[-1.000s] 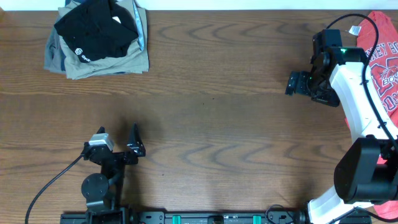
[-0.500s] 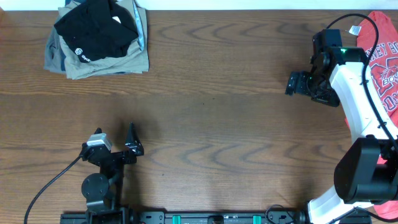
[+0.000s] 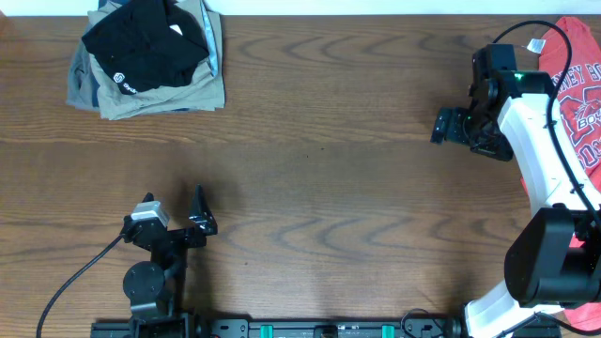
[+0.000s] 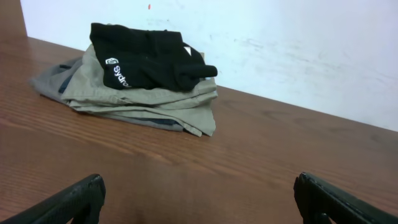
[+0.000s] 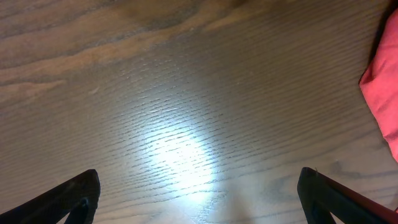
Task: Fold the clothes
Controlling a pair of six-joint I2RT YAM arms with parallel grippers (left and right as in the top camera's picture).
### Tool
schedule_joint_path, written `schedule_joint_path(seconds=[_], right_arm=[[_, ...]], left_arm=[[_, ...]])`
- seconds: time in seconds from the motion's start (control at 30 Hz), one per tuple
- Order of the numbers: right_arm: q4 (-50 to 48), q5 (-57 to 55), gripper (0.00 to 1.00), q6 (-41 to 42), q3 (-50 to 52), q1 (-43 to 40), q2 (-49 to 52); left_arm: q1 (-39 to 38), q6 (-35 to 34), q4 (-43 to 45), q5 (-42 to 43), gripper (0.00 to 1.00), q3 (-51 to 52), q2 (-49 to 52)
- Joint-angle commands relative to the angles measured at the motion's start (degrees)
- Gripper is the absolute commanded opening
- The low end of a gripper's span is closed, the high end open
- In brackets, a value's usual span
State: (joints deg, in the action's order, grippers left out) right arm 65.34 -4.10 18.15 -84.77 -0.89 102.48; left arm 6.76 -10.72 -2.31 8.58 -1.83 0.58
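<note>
The clothes, a black T-shirt [image 3: 146, 45] with a small white logo, lie crumpled on top of folded khaki trousers [image 3: 160, 94] at the far left corner of the table. In the left wrist view the black T-shirt [image 4: 146, 55] is well ahead of my fingers. My left gripper [image 3: 178, 218] hovers near the front edge, far from the pile, open and empty [image 4: 199, 194]. Over bare wood at the right stands my right gripper [image 3: 449, 125], also open and empty [image 5: 199, 196].
A red T-shirt [image 3: 580, 94] with white lettering lies at the right edge, beside the right arm; its edge [image 5: 382, 93] shows in the right wrist view. A white wall [image 4: 280, 43] rises behind the pile. The wooden table [image 3: 319, 160] spans the middle.
My left gripper has barely moved. The right arm and the garments have not moved.
</note>
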Motion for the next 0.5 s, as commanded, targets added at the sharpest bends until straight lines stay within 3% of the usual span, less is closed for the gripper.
schedule_joint_path(seconds=[0.0,0.27,0.47], right_arm=[[0.02,-0.17,0.99,-0.85,-0.57,0.15,-1.01],[0.0,-0.17,0.99,-0.85,-0.48,0.15,-1.25],[0.02,-0.17,0.99,-0.85,-0.46,0.76,-6.84]], left_arm=[[0.28,-0.28,-0.81,-0.28,0.98,1.6,-0.35],[0.28,-0.28,-0.81,-0.28,0.98,1.6,-0.35],[0.28,-0.28,-0.81,-0.28,0.98,1.6,-0.35]])
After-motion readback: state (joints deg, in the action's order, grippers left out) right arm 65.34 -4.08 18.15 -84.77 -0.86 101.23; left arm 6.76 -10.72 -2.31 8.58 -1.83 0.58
